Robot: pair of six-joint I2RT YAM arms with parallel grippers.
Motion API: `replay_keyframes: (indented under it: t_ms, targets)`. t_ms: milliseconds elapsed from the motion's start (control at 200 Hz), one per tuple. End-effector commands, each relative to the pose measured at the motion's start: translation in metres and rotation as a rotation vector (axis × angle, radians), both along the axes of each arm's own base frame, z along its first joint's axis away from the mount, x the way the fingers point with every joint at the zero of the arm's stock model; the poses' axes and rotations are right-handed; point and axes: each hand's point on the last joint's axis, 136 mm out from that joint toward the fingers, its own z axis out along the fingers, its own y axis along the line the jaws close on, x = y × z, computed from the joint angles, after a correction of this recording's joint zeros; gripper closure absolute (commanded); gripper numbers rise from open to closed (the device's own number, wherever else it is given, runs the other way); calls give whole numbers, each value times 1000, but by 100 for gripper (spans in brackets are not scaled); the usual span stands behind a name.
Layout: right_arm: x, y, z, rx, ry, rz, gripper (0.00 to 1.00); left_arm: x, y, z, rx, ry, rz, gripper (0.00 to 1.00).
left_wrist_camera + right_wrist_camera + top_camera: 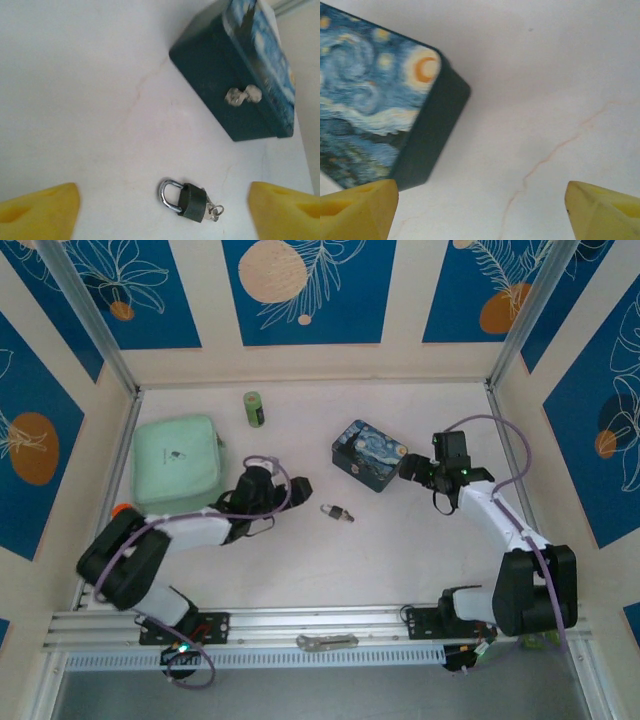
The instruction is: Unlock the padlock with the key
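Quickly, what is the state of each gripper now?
Left gripper: open, holding nothing.
Right gripper: open, holding nothing.

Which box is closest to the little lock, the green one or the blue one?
The blue starry tin. It sits just behind the padlock, while the plain mint-green case lies much farther off at the left.

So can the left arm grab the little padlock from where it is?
Probably yes. The padlock lies alone on the table, just ahead of the left arm's open fingers, with nothing in the way.
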Motion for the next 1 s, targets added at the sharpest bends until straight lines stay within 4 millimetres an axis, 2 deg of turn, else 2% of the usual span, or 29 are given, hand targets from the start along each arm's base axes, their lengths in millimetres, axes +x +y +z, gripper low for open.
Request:
replay_keyframes:
  t_ms: [0,135,255,370,570,665,745,790,825,870,990]
  targets:
    - [9,-16,6,-54,-118,13,13,6,57,21,319,-97,48,2]
    - [15,-25,-3,-77,-243,14,14,12,113,54,523,-187,131,1]
    - [24,-22,-6,-105,-344,59,15,14,160,65,656,-227,235,1]
    - [33,-15,-2,-136,-455,92,15,15,198,62,753,-252,342,1]
    - [50,-13,3,-258,-557,112,13,19,242,38,910,-260,434,1]
    - [58,-16,-11,-236,-551,99,13,22,256,23,899,-269,474,1]
    - [57,-16,-14,-210,-535,117,5,27,256,15,871,-328,480,1]
    - [57,-20,-20,-193,-540,102,4,30,254,13,867,-361,473,1]
    - [57,-20,-17,-189,-584,99,3,33,251,11,868,-382,459,1]
    - [55,-20,-21,-192,-539,103,0,37,247,9,864,-386,430,1]
    - [56,-20,-21,-201,-538,99,1,48,235,15,827,-480,390,1]
